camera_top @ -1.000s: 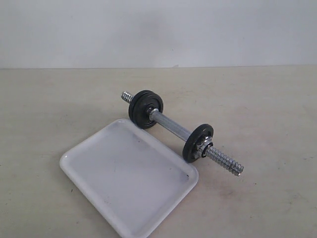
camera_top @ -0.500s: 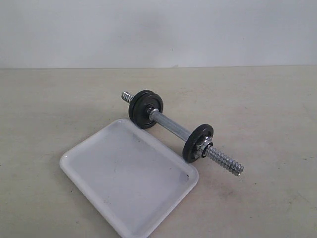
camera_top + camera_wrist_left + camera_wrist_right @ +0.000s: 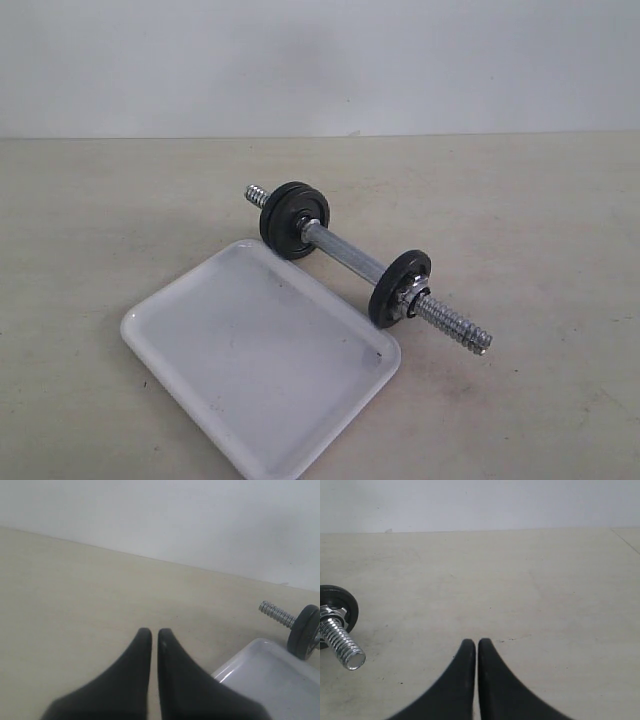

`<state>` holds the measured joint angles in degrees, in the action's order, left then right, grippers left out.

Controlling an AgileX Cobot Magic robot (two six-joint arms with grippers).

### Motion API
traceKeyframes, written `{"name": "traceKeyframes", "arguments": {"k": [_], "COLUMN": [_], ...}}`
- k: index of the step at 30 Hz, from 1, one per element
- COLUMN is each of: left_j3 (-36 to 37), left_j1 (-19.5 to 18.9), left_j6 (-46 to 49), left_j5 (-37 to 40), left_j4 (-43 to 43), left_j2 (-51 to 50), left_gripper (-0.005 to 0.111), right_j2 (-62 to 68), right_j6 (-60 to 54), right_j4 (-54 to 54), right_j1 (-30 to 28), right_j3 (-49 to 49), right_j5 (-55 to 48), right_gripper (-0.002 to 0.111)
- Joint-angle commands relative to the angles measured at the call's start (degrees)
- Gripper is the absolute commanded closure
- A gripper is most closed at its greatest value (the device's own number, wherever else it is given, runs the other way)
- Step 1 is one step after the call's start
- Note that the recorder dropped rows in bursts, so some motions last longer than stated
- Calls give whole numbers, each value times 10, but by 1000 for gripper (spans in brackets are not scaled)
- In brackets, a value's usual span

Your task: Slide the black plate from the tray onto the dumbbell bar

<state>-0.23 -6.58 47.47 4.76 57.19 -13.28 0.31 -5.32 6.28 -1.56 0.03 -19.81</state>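
While our left gripper (image 3: 154, 632) and right gripper (image 3: 476, 642) hang pinched shut on nothing, we find the tray (image 3: 150, 325), lower left of the outside view, holding no plate; the black plates (image 3: 293, 220) ride the bar (image 3: 345, 252) at centre frame, so we judge the sliding done.

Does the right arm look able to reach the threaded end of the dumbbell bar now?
Probably yes: only open table lies between the right pincer and the dumbbell bar. Its jaws are shut, so they must open first.
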Motion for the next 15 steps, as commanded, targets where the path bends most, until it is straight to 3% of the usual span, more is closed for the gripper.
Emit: {"name": "traceKeyframes", "arguments": {"k": [1,5,11,15], "left_j3": [2,2,2,2], "left_j1": [-2,-2,-2,-2], "left_j6": [6,6,6,-92], "left_j5": [-9,-8,-2,-6], "left_j4": [-9,-13,-101,-216], "left_j2": [-1,-1,-1,-1], "left_gripper": [102,102,102,102], "right_j2": [-3,-3,-3,-3], "right_j6": [2,2,2,2], "right_j4": [-1,-1,-1,-1], "right_j1": [-1,-1,-1,-1], "right_j3": [0,0,0,0], "right_j5": [3,3,3,3], "right_gripper": [108,108,108,108]}}
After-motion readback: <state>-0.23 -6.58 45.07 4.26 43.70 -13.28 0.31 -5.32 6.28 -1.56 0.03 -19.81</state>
